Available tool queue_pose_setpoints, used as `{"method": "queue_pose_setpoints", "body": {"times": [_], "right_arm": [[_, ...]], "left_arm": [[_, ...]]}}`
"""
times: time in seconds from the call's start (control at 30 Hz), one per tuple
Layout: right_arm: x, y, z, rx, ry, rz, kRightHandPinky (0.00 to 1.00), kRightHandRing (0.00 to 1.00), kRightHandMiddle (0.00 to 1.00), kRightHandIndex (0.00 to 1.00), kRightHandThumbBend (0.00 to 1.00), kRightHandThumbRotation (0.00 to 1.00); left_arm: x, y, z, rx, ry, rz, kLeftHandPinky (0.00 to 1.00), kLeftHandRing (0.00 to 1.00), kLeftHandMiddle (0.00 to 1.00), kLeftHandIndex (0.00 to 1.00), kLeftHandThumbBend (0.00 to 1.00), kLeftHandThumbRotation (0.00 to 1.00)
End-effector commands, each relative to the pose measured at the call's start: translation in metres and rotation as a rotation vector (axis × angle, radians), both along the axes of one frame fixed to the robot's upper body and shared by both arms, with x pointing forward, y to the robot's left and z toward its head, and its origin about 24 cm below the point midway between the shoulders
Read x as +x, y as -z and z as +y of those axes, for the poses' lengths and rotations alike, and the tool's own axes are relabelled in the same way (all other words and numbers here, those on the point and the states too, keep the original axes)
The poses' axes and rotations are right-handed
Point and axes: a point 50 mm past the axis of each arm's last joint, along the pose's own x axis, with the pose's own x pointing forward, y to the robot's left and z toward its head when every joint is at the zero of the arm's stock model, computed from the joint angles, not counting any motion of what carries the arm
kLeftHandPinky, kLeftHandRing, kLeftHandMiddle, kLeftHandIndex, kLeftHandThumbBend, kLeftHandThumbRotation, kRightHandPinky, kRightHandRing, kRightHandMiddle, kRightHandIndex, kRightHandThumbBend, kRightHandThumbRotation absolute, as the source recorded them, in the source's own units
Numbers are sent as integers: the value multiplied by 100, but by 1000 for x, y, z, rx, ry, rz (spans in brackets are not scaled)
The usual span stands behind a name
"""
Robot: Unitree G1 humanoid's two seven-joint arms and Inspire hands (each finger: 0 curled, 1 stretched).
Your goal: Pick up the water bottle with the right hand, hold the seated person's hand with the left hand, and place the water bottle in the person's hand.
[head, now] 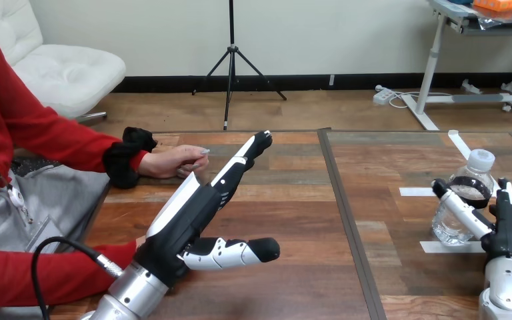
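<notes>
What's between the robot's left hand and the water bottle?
Head view: between left hand and bottle, just table, a dark seam and white tape.

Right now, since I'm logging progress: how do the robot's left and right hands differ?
The left hand is open, fingers straight; the right hand is open too, at the upright bottle but not yet closed round it. The left hand reaches beside the person's hand at the view's left; the right hand is at the view's right. Both are over the table.
</notes>
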Motion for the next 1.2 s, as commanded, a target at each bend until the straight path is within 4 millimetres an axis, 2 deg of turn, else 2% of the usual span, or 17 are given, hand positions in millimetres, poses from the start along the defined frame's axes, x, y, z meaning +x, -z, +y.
{"method": "queue_pose_setpoints", "body": {"times": [0.0, 0.27, 0.5, 0.67, 0.73, 0.87, 1.17], "right_arm": [[26, -26, 5, 8, -22, -75, 90, 97, 100, 100, 100, 49], [30, -28, 8, 44, -22, -86, 93, 99, 100, 100, 100, 43], [32, -29, 9, 65, -7, -90, 91, 97, 100, 100, 100, 37], [33, -30, 11, 91, 4, -100, 85, 94, 98, 100, 100, 29], [34, -30, 12, 78, 9, -94, 81, 92, 96, 97, 100, 22], [35, -30, 13, 76, 25, -96, 76, 87, 93, 94, 100, 18], [35, -31, 15, 87, 55, -109, 71, 79, 82, 85, 100, 4]], "left_arm": [[5, -18, 6, -28, -21, -77, 100, 100, 100, 100, 100, 69], [3, -18, 8, -35, -33, -81, 100, 100, 100, 100, 100, 68], [1, -19, 10, -37, -43, -80, 100, 100, 100, 100, 100, 68], [-1, -19, 10, -35, -49, -80, 100, 100, 100, 100, 100, 68], [-1, -19, 10, -37, -49, -80, 100, 100, 100, 100, 100, 68], [-1, -19, 11, -38, -45, -78, 100, 100, 100, 100, 100, 68], [-3, -20, 10, -35, -45, -84, 100, 100, 100, 100, 100, 68]]}}
